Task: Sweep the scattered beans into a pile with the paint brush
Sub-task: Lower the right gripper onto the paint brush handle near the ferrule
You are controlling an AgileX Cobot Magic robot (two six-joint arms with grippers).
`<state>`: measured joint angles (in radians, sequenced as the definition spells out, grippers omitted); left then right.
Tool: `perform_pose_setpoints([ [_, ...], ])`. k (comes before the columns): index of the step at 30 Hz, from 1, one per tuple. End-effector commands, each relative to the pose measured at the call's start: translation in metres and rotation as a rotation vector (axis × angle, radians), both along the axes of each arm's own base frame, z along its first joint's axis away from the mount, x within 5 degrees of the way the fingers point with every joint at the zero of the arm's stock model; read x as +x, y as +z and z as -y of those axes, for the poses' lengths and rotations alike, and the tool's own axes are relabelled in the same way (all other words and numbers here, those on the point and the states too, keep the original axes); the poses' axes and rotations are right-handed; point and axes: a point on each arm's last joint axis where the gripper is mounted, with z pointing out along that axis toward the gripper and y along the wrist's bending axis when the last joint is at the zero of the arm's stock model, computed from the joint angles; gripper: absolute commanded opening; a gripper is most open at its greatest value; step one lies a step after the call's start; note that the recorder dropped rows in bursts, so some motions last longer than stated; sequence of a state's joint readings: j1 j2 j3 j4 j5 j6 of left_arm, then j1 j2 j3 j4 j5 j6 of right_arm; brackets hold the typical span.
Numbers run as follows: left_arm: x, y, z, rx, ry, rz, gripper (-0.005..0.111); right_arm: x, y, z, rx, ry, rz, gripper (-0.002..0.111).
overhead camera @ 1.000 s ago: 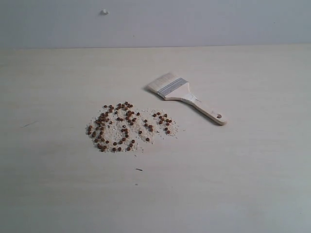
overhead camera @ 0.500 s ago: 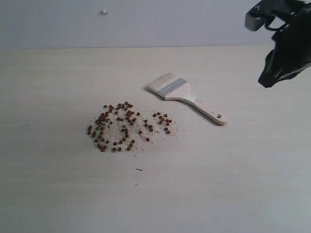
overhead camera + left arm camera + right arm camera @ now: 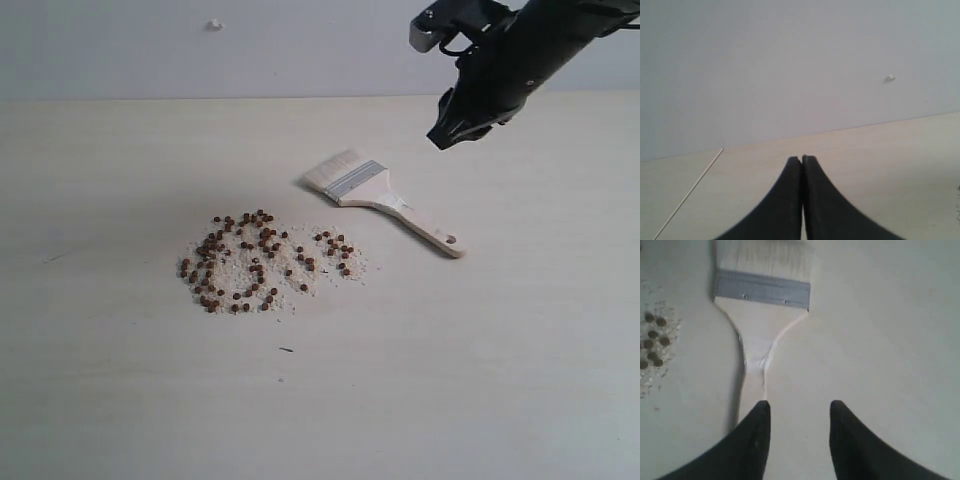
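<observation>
Exterior view: right gripper (image 3: 447, 133) raised in the air above the paint brush (image 3: 385, 198), not touching it.
Right gripper jaws: apart, nothing between them; the brush handle runs beneath one finger in the right wrist view.
Left gripper (image 3: 802, 159): fingers pressed together, holding nothing.
Paint brush: flat on the table (image 3: 520, 380), bristles far-left, handle near-right.
Beans (image 3: 262, 262): loose patch with pale crumbs, near the brush, apart from it.

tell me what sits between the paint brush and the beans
Nothing: the exterior view shows only a bare strip of table between the paint brush and the beans; they lie apart.
</observation>
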<state>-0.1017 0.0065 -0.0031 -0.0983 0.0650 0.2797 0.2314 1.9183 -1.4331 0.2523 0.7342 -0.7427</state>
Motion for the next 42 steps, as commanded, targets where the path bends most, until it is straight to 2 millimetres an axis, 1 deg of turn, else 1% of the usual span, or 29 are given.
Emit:
perform_pose_setpoints([
  [1,0.000,0.000,0.000,0.002,-0.002,0.011,0.000,0.018,-0.008,-0.021,-0.011,0.054,-0.096,0.048],
  [3,0.000,0.000,0.000,0.002,-0.002,0.011,0.000,0.027,-0.011,-0.028,-0.010,0.065,-0.107,0.048],
  [9,0.000,0.000,0.000,0.002,-0.002,0.011,0.000,0.043,-0.039,-0.049,-0.119,0.121,-0.173,0.048],
  [11,0.000,0.000,0.000,0.002,-0.002,0.011,0.000,0.047,-0.047,-0.050,-0.147,0.123,-0.191,0.049],
  [16,0.000,0.000,0.000,0.002,-0.002,0.011,0.000,0.051,-0.070,-0.053,-0.151,0.124,-0.254,0.052],
  [21,0.000,0.000,0.000,0.002,-0.002,0.011,0.000,0.053,-0.086,-0.054,-0.152,0.122,-0.279,0.052],
  [23,0.000,0.000,0.000,0.002,-0.002,0.011,0.000,0.054,-0.090,-0.054,-0.150,0.121,-0.279,0.052],
  [30,0.000,0.000,0.000,0.002,-0.002,0.011,0.000,0.055,-0.091,-0.054,-0.145,0.119,-0.265,0.052],
  [34,0.000,0.000,0.000,0.002,-0.002,0.011,0.000,0.052,-0.093,-0.062,-0.159,0.142,-0.260,0.052],
  [39,0.000,0.000,0.000,0.002,-0.002,0.011,0.000,0.052,-0.101,-0.070,-0.163,0.154,-0.252,0.052],
  [42,0.000,0.000,0.000,0.002,-0.002,0.011,0.000,0.053,-0.104,-0.070,-0.165,0.154,-0.251,0.052],
])
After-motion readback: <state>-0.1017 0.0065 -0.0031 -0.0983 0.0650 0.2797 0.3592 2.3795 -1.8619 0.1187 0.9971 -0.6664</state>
